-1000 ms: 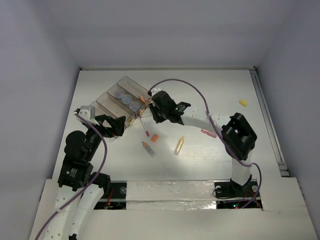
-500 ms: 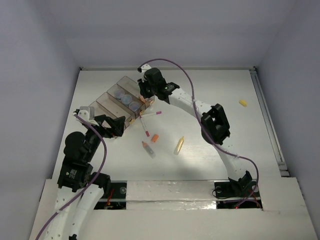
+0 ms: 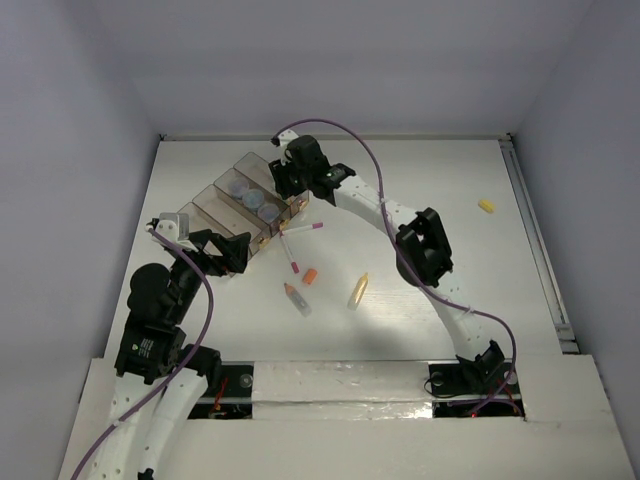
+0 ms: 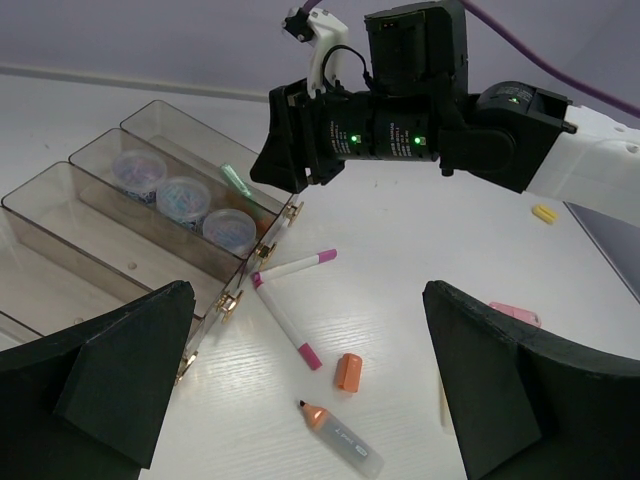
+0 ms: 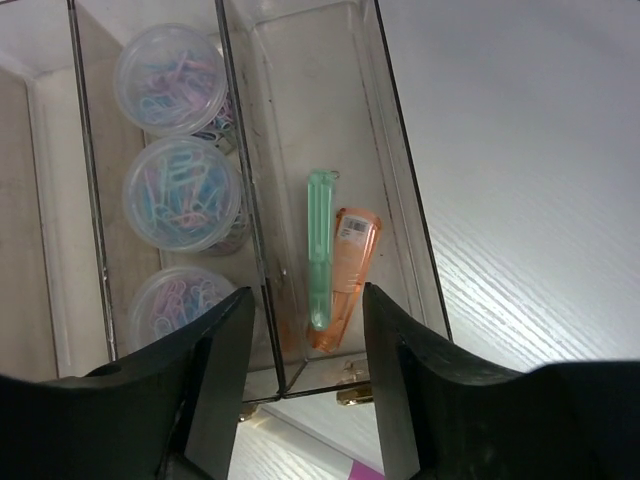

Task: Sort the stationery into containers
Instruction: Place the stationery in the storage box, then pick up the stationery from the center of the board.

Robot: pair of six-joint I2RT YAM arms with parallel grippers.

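Our right hand [image 5: 305, 340] hovers released, fingers apart, over the far compartment [image 5: 300, 100], where a green stick [image 5: 318, 250] lies just beside an orange stick [image 5: 347, 275]; our left hand [image 4: 308, 300] is released too.

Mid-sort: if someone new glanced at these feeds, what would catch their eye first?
The open right gripper hovers over the end compartment of the containers, where a green stick and an orange stick lie side by side. In the neighbouring compartment sit three round tubs of coloured clips, and two pink-tipped pens lie loose just outside.
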